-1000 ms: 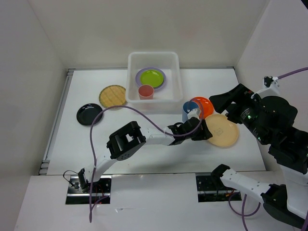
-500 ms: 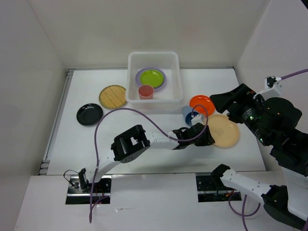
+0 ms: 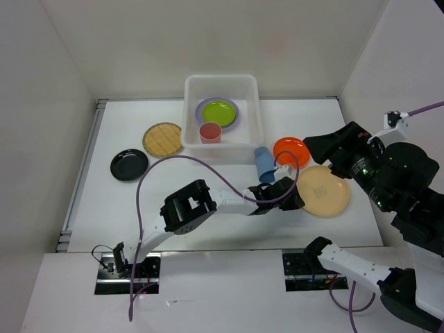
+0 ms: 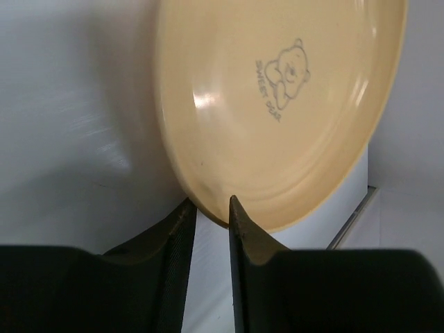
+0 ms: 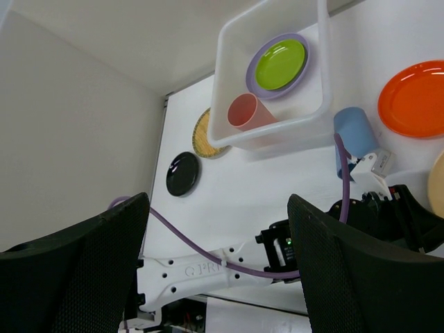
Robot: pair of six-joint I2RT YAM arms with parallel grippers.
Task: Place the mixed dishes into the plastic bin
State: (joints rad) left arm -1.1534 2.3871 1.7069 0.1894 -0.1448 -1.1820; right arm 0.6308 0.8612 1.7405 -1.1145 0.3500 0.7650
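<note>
The tan plate (image 3: pixel 322 191) is glossy round plastic with a shallow raised rim and a printed bear. It sits on the counter (image 3: pixel 118 208), right of the plastic bin (image 3: pixel 220 78) and just beside the orange plate (image 3: pixel 291 148). The left tool (image 4: pixel 211 208) straddles its rim at a narrow gap; I cannot tell whether it clamps. The right tool (image 5: pixel 218 201) hangs released. The translucent, round-cornered bin holds a lime green plate (image 3: pixel 218 111), a lavender plate (image 3: pixel 198 111) and a pink-red cup (image 3: pixel 209 132). The matt white counter is enclosed by white panels (image 3: pixel 139 48).
</note>
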